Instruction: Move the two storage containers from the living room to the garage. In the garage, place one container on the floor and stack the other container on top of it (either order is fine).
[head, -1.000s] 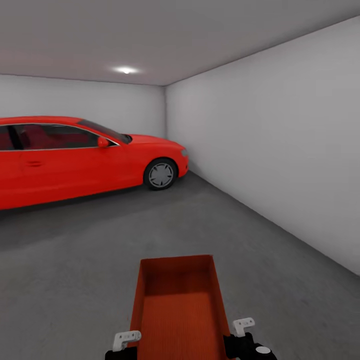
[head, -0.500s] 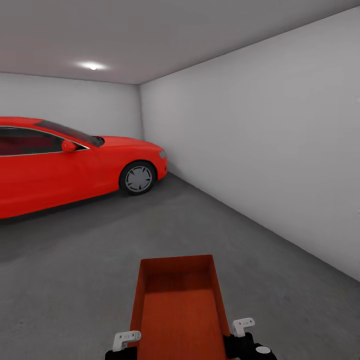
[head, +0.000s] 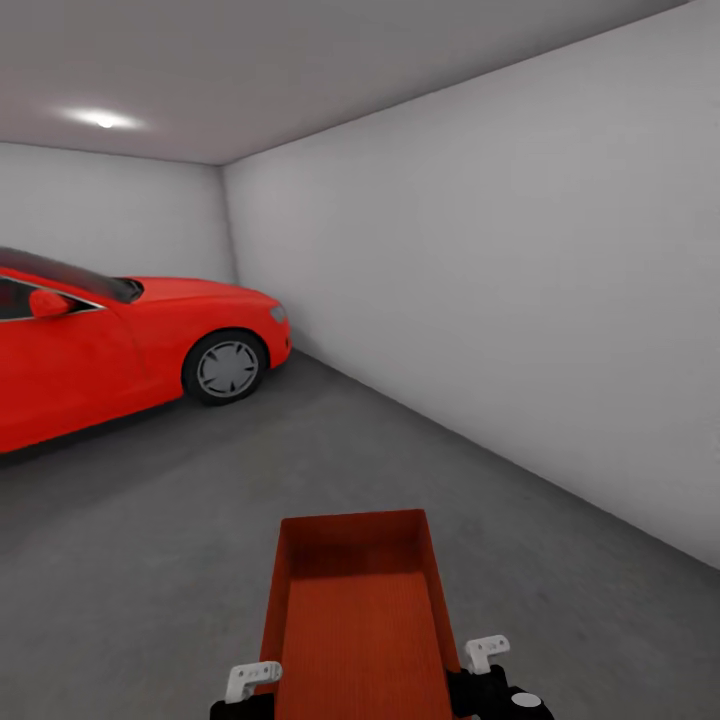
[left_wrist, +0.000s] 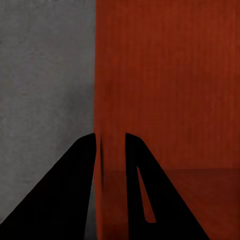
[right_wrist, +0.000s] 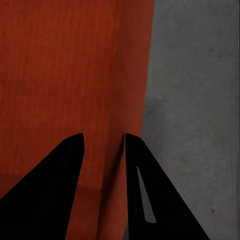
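I am in the garage, holding one orange-red storage container (head: 355, 610) low in front of me, its open top up and above the dark grey concrete floor (head: 150, 540). My left gripper (head: 255, 682) is shut on its left side wall and my right gripper (head: 487, 655) on its right side wall. In the left wrist view the thin wall stands between the fingers of the left gripper (left_wrist: 110, 135), with the container (left_wrist: 165, 75) on one side and floor (left_wrist: 45, 75) on the other. The right wrist view has the right gripper (right_wrist: 103, 135) clamped on the container (right_wrist: 65, 65) the same way.
A red car (head: 120, 340) is parked at the left, its nose toward the far corner. A long white wall (head: 500, 300) runs along the right. Open concrete lies between the car and that wall, ahead of the container.
The whole view has swung to the right, so the car sits further left in the picture. The container and both grippers keep the same place in the view.
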